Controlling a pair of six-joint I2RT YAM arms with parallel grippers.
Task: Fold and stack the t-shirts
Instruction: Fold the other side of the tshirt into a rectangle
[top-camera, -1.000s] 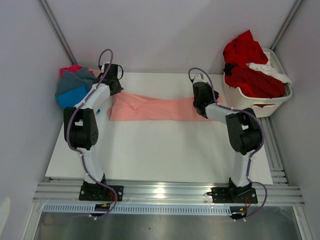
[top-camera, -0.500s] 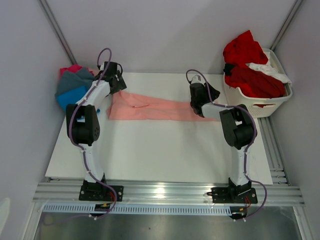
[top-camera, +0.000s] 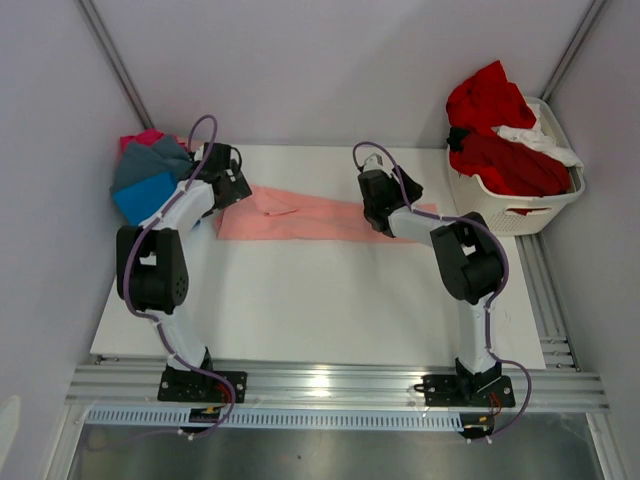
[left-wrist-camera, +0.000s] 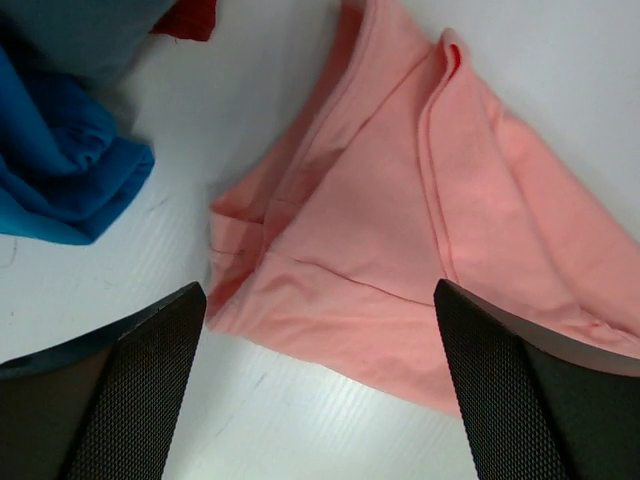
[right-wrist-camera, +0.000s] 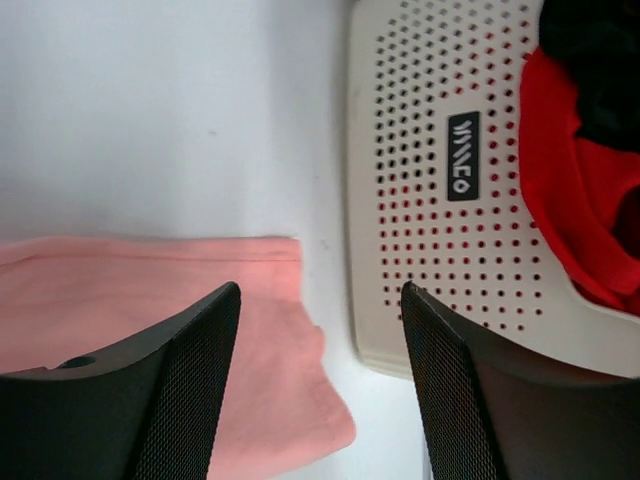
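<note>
My left end effector (left-wrist-camera: 318, 300) was spread wide over the left end of the salmon-pink t-shirt (top-camera: 310, 218), gripping nothing. Same deal with my right end effector (right-wrist-camera: 320, 295): open above the other end, just beside the laundry basket (right-wrist-camera: 430, 200). It lay in a long folded strip across the table (top-camera: 300, 300)

The salmon-pink t-shirt (top-camera: 310, 215) is soft matt cloth with stitched hems. The bench (top-camera: 300, 300) under it is smooth, matt white. Just past the shirt's right end, the laundry basket (right-wrist-camera: 440, 200) is hard white plastic, pierced with small holes. Above the shirt's left end, the left pincer (left-wrist-camera: 318, 300) has fingers (left-wrist-camera: 130, 400) of matt black with a fine mesh texture.
</note>
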